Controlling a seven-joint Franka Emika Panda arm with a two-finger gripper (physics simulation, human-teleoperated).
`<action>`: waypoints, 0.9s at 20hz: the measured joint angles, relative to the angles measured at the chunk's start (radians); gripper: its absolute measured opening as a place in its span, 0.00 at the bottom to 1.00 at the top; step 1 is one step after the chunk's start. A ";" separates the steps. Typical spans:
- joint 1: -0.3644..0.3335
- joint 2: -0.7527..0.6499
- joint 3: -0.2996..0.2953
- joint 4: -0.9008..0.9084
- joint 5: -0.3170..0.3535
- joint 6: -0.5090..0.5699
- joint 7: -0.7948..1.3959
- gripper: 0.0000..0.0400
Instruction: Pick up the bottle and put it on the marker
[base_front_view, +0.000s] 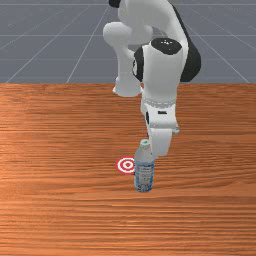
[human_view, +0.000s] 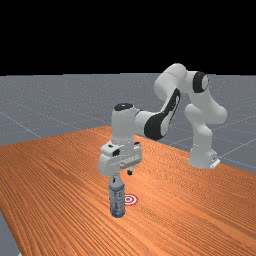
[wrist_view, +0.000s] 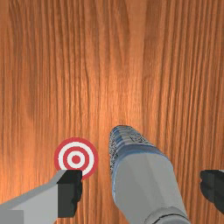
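Water bottle upright on wood table, bullseye marker approx 11 o'clock of its base, front view; gripper w/ fingers spread either side, prob so they can close w/o tipping it

1 arm | 1 end effector | 2 fingers | 1 bottle | 1 marker | 1 table
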 joint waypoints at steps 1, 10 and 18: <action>0.007 0.002 -0.016 -0.001 0.014 -0.004 0.076 1.00; -0.057 -0.031 -0.016 -0.054 0.009 0.049 -0.052 1.00; -0.046 -0.024 -0.004 -0.028 0.003 0.014 -0.074 1.00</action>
